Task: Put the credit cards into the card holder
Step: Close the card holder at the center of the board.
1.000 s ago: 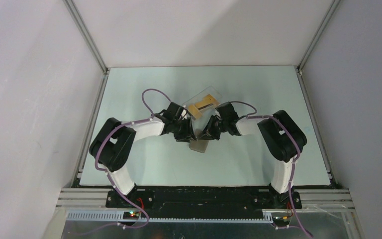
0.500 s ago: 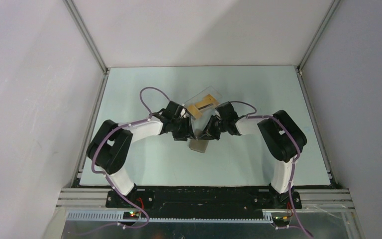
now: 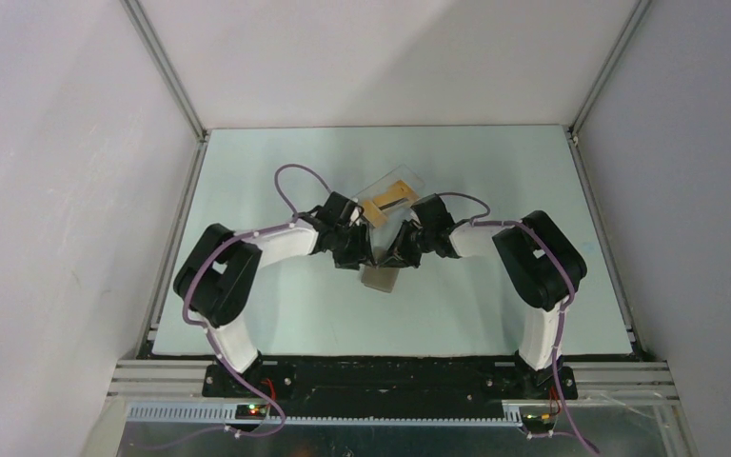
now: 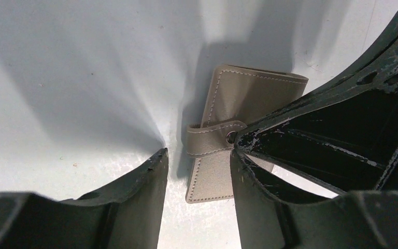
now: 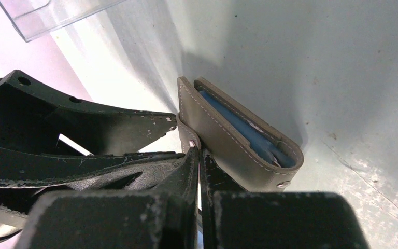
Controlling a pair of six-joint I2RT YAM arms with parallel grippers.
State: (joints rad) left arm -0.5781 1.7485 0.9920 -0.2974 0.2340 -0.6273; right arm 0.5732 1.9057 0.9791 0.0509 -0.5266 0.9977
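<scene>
L tool has eased wider, straddling strap, gripping nothing. R tool pinched shut on the strap of card holder, which is mid-table, not yet unsnapped. Credit cards wait in clear box.

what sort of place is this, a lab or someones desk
Probably a robotics lab test cell: blank white walls on an aluminium frame enclose a pale table, with the left arm and right arm bolted at its near edge, over a card holder.
</scene>
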